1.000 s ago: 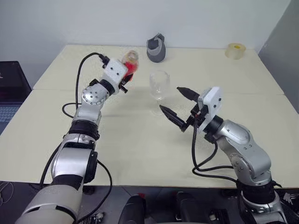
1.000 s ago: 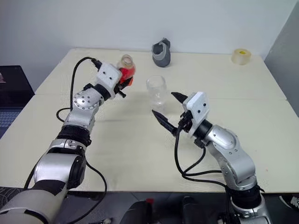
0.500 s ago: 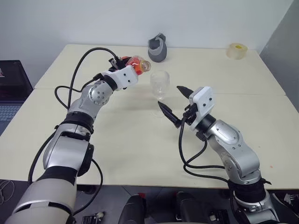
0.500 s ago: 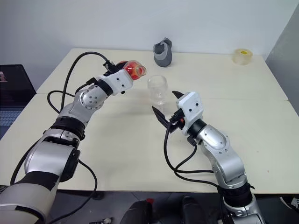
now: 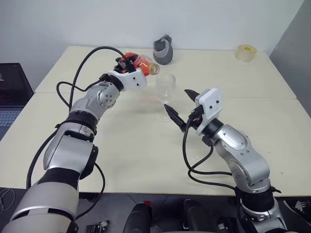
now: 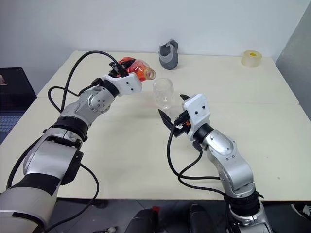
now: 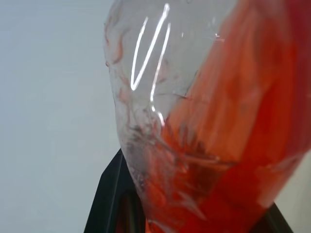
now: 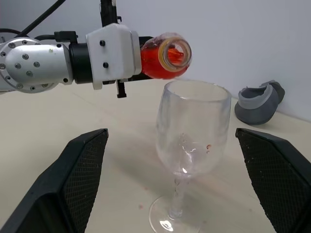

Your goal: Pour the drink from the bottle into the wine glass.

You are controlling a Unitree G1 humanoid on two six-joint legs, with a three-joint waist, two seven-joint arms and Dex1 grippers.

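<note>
The left gripper point(image 6: 127, 73) squeezes the bottle point(image 6: 138, 69) tipped over the wine glass point(image 8: 192, 124) on the table point(image 5: 146, 160) so the drink point(image 8: 158, 65) can pour, while the right gripper point(image 5: 179, 108) waits wide open beside the glass.

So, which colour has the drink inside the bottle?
Bright red-orange drink in the clear bottle; the right wrist view shows it best.

No legible text, brand, number or sign can be made out anywhere on the objects or surfaces shown. Nothing is printed readably on the bottle point(image 8: 165, 56), and the wine glass point(image 8: 192, 127) is unmarked apart from small reddish flecks.
</note>
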